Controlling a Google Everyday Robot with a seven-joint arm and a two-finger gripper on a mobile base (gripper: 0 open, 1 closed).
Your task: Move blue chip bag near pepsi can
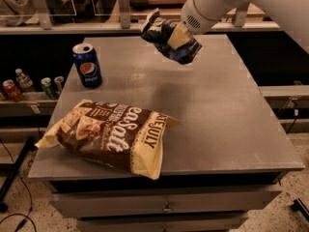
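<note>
The blue chip bag (166, 36) is a small crinkled navy bag held in the air above the far middle of the grey table (222, 110). My gripper (179, 37) comes down from the white arm at the upper right and is shut on the bag. The pepsi can (87, 65) stands upright on the table's far left part, well to the left of and below the held bag.
A large brown-and-cream "Sea Salt" chip bag (112, 135) lies at the table's front left. Small cans and a bottle (29, 86) stand on a low shelf left of the table. A shelf rail (72, 29) runs behind the table.
</note>
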